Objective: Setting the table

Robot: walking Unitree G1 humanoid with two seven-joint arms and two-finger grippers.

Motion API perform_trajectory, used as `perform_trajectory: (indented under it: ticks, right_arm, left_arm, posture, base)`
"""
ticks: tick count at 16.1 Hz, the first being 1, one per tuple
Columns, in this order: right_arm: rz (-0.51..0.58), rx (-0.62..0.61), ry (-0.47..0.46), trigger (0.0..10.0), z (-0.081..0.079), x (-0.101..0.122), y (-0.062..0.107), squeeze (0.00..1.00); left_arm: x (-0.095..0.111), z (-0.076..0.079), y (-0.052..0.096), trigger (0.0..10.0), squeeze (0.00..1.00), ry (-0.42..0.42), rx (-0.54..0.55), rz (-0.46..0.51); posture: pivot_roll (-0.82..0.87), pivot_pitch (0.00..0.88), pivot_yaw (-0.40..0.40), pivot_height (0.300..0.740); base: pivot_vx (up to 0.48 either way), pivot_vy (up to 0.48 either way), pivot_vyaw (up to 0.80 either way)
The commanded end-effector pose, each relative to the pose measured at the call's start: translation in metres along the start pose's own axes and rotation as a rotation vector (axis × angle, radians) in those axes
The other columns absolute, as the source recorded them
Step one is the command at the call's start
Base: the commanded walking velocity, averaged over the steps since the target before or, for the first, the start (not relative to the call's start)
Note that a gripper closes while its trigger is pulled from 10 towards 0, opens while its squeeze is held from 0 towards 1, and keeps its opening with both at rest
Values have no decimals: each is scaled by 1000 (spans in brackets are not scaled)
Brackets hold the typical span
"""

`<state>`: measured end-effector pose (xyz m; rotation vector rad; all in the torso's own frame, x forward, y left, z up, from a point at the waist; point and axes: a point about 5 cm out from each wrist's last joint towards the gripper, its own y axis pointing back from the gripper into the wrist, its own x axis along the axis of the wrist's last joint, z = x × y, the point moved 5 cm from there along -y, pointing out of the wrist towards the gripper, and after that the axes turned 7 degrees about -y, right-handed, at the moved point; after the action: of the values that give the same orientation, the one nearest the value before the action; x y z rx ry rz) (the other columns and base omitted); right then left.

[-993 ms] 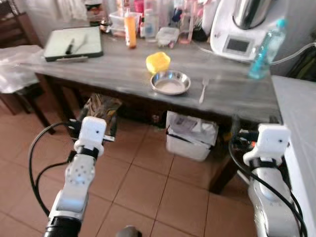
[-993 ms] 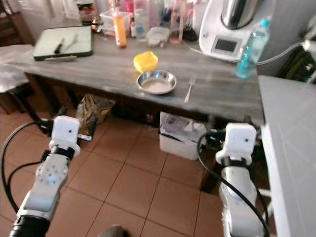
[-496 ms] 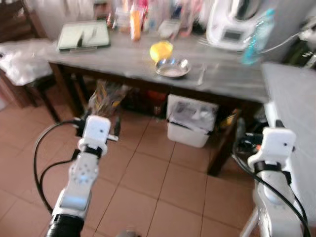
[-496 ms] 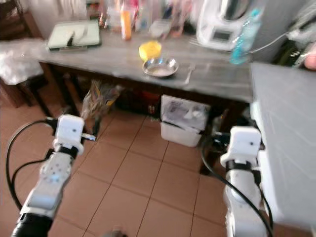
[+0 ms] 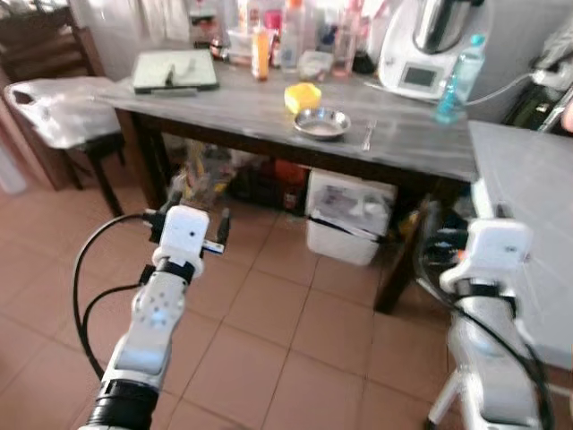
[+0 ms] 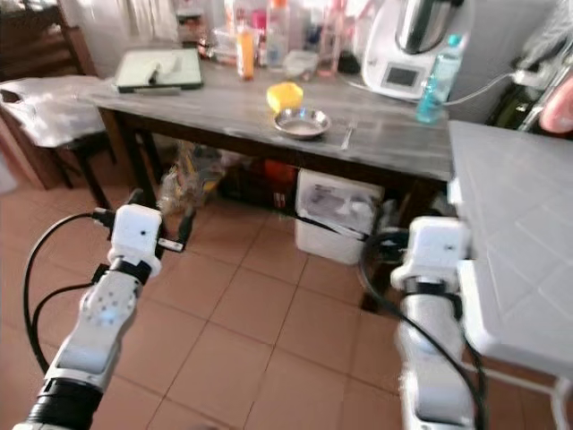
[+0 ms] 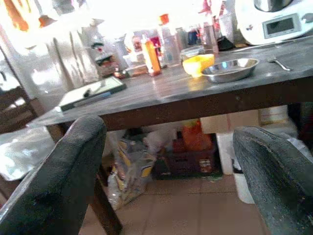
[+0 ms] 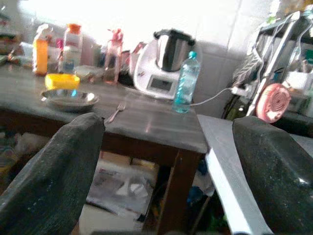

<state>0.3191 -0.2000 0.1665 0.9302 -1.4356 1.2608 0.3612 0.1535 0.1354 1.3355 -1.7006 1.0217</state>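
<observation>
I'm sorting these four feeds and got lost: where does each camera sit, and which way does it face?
Left eye view, right eye view: on the head, looking forward and down at the grey table; both silver arms show.
Left wrist view: on the left wrist, looking between the left gripper fingers toward the steel plate.
Right wrist view: on the right wrist, looking through the right gripper toward the water bottle.
All share the yellow sponge, plate and fork.
</observation>
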Motion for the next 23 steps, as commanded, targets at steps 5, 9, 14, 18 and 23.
perform_trajectory:
  ticks: [5,9,14,18,23]
  right_arm:
    - [-8,0,25,10000,3,-3,2,0]
    - [-21,-9,27,10000,5,-7,8,0]
    - [-53,1,43,10000,2,-16,16,0]
    - [-53,11,51,10000,1,-15,17,0]
    - [-54,14,42,10000,-1,-15,17,0]
  left_arm:
    - [14,13,-9,10000,0,50,-57,54]
    - [13,16,-9,10000,0,55,-73,51]
    - [10,22,-8,10000,0,48,-102,46]
    - [11,14,-14,10000,0,36,-87,50]
    - [16,20,-14,10000,0,52,-94,62]
  posture:
    - [227,46,-42,740]
    - [211,51,-36,740]
    - [197,66,-36,740]
    - [197,73,-43,740]
    - [197,77,-43,740]
  base:
    - [0,-191,0]
    - [0,-373,0]
    - [0,-480,0]
    - [0,-480,0]
    - [0,-480,0]
